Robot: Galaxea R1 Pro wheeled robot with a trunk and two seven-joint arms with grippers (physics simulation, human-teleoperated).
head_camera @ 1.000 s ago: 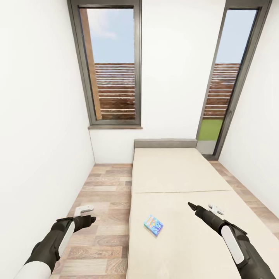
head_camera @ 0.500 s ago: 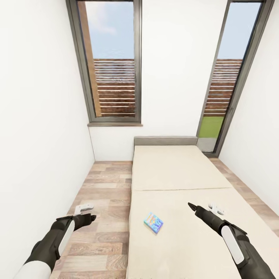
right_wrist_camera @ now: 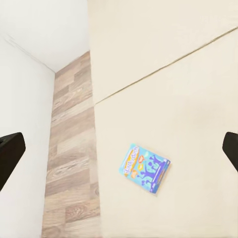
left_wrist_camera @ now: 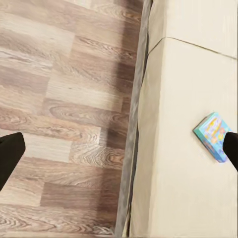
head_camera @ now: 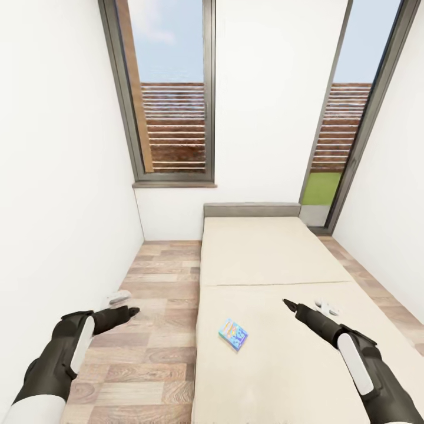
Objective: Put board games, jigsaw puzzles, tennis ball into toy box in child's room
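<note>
Clearly the robot stands at the foot of the long beige-upholstered bed (head_camera: 277, 330), facing two tall grey-framed windows (head_camera: 171, 94) in the white end wall. One small flat board game box with a bright blue, multicoloured cover (head_camera: 233, 334) lies face up on the near half of the mattress, close to the edge that borders the wood-plank floor (head_camera: 147, 330), with bare fabric all round it. It shows again in the left wrist view (left_wrist_camera: 214, 136) and the right wrist view (right_wrist_camera: 145, 167).

Both arms are held forward and apart, probably as a ready posture for the approach. The left gripper (head_camera: 121, 306) hangs over the floor beside the bed; the right gripper (head_camera: 309, 309) hangs over the mattress, to the right of the box and well clear of it. In each wrist view the two dark fingertips (left_wrist_camera: 10, 156) (right_wrist_camera: 10, 153) sit at opposite borders of the picture, so both sets of jaws are spread wide and hold nothing.

As for containers, no toy box or table can be seen from here, so what is already inside it cannot be told. My judgement is that the box on the bed is the next item to fetch, and the right arm is better placed for it. A thin box lying flat on soft fabric may be awkward to get fingers under.
</note>
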